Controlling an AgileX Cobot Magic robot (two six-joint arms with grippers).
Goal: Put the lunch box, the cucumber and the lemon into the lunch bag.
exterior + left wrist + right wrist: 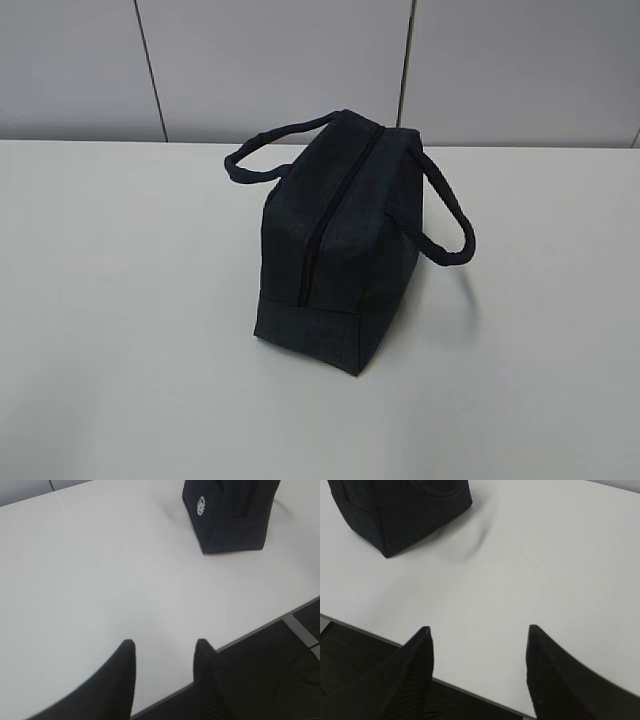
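Lunch bag (345, 240) stands upright toward the middle of the tabletop (120, 300), nearer its far edge, with the zipper (330, 215) running over the top and apparently closed along the part you can see. Your left gripper (165, 652) hangs over the near edge with its jaws apart and nothing between them; your right gripper (479, 640) is spread wider, also empty, near the same edge. No lunch box, cucumber or lemon shows in any view, so you cannot tell whether they are inside. If the bag is zipped and empty, pulling the zipper one-handed could drag or tip the soft bag, and the loop handles (445, 215) may snag a finger.
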